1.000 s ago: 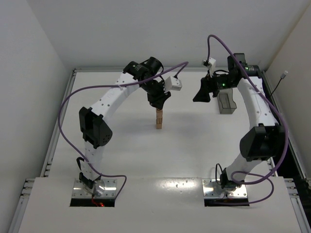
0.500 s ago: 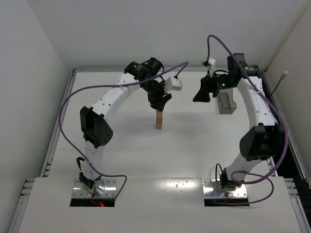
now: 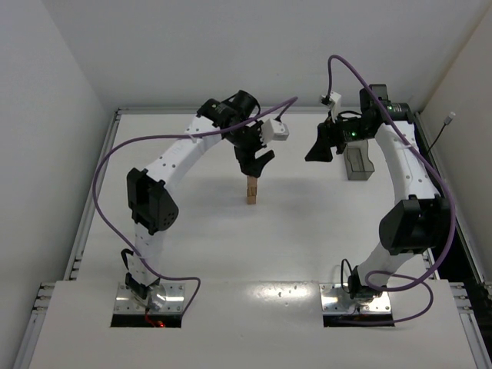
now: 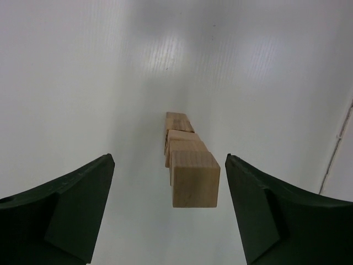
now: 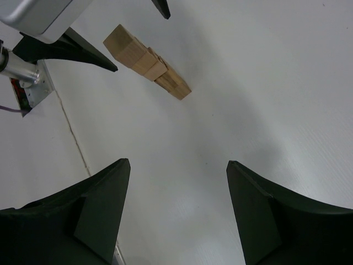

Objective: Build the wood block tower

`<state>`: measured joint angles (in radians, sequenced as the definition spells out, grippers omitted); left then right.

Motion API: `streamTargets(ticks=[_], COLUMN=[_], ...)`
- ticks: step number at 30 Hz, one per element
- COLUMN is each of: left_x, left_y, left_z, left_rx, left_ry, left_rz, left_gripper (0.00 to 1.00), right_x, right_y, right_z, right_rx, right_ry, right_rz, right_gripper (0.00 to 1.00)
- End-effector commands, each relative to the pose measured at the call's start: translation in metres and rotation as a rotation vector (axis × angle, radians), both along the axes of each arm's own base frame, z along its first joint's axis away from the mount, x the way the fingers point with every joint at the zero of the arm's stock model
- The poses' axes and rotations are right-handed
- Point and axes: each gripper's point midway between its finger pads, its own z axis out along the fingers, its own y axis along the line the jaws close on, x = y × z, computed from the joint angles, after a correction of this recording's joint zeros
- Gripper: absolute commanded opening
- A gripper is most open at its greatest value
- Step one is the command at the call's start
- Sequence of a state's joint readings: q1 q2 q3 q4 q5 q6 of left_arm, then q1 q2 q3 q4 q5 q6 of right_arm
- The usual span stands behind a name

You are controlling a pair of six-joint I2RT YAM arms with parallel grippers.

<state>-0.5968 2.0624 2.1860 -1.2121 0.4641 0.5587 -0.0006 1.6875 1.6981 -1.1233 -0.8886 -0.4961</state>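
Since the frame one second earlier, the left arm (image 3: 181, 150) has hardly been moved but its jaws have been opened, so that the left jaws are now clear of the tower (image 3: 251, 191); the right arm (image 3: 407, 165) has not been moved; the tower is located near the middle of the desk (image 3: 307, 238), upright, one cube wide and about four wood blocks (image 5: 146, 61) tall; the left jaws are spread wide above it, one to each side of the top block (image 4: 194, 178), with nothing gripped; the right jaws are likewise spread and empty, well apart from the tower; the blocks are judged light, rigid and smooth-faced, and the stack is slightly staggered, so toppling under any side load is to be expected; a block should be gripped on two opposite flat faces and approached from directly above
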Motion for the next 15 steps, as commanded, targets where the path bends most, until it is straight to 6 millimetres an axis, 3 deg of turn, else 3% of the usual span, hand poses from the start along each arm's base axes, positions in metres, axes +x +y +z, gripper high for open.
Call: streamTargets(ticks=[1, 6, 7, 9, 10, 11, 12, 13, 15], left_x=[0.003, 0.021, 0.024, 0.029, 0.029, 0.031, 0.029, 0.034, 0.034], left_y=[-0.001, 0.013, 0.026, 0.043, 0.059, 0.07, 0.087, 0.103, 0.124], left_z=[0.048, 0.096, 0.085, 0.109, 0.084, 0.081, 0.091, 0.07, 0.06], left_rx=[-0.08, -0.229, -0.232, -0.317, -0.304, -0.318, -0.347, -0.355, -0.364], left_ry=[-0.123, -0.214, -0.171, -0.224, -0.16, -0.162, -0.197, -0.166, -0.173], left_rz=[0.061, 0.241, 0.312, 0.397, 0.477, 0.529, 0.592, 0.679, 0.777], left_gripper=[0.79, 0.84, 0.84, 0.85, 0.85, 0.85, 0.9, 0.91, 0.94], right_x=[0.007, 0.011, 0.01, 0.013, 0.015, 0.016, 0.016, 0.022, 0.019], right_y=[0.001, -0.007, -0.009, -0.023, -0.027, -0.033, -0.05, -0.06, -0.079], right_z=[0.011, 0.0, 0.001, -0.002, -0.002, -0.002, -0.018, -0.001, -0.017], right_rx=[0.013, -0.062, -0.075, -0.122, -0.141, -0.166, -0.226, -0.235, -0.302], right_ry=[-0.044, -0.053, -0.059, -0.084, -0.102, -0.126, -0.114, -0.203, -0.216], right_rz=[0.004, -0.033, -0.051, -0.121, -0.152, -0.189, -0.26, -0.331, -0.41], right_gripper=[0.68, 0.68, 0.68, 0.68, 0.68, 0.68, 0.68, 0.68, 0.68])
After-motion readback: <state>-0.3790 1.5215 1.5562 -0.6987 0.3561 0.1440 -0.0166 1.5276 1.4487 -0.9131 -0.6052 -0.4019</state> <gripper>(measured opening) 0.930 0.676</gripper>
